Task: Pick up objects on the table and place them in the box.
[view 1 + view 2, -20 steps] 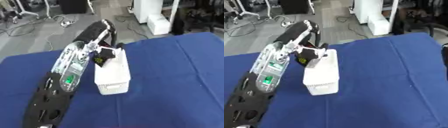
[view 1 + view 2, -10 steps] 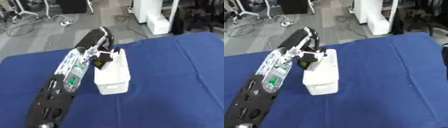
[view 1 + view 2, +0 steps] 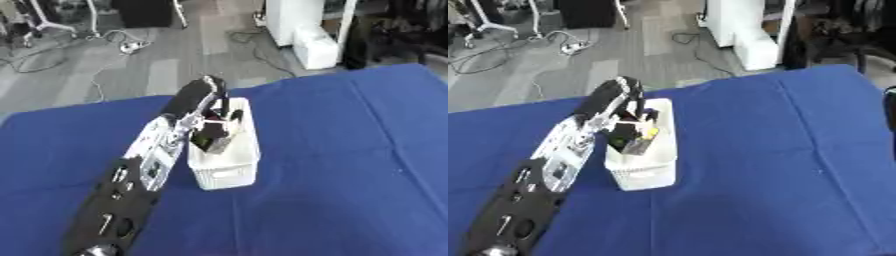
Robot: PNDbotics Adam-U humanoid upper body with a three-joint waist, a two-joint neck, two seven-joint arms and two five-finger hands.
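A white slatted box [image 3: 229,172] stands on the blue table [image 3: 350,150], left of the middle. My left arm reaches in from the lower left, and my left hand [image 3: 208,126] hangs over the box's open top, dipping inside it. Its fingers are curled round a small dark object [image 3: 633,143] with a yellow patch, held within the box's walls. A dark sliver of my right hand [image 3: 890,115] shows at the right edge of the right eye view; its fingers are hidden.
The blue cloth spreads wide to the right of the box and in front of it. Beyond the table's far edge lie grey floor, cables and a white cabinet [image 3: 302,30].
My left hand has moved from the box's far end toward its middle and lower into it, still holding the dark object. The box has stayed put.
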